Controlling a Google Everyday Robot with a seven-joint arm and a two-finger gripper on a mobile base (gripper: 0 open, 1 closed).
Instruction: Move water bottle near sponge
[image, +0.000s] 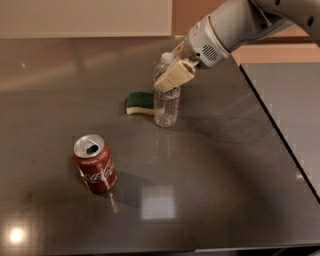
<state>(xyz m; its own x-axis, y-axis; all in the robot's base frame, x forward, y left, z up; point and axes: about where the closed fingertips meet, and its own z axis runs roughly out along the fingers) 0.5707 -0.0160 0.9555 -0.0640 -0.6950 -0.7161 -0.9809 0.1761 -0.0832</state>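
Note:
The water bottle (166, 107), clear with a white cap, stands upright on the dark table (225, 165), right beside the sponge. The sponge (139, 103), green on top and yellow below, lies just left of the bottle's base, touching it or nearly so. My gripper (171, 71) comes in from the upper right. Its beige fingers (175, 76) sit around the bottle's upper part, one in front and one behind, opening.
A red Coca-Cola can (95, 165) stands upright at the front left, well apart from the bottle. The table's right edge (280, 135) runs diagonally, with a grey floor beyond it. A pale wall runs along the back.

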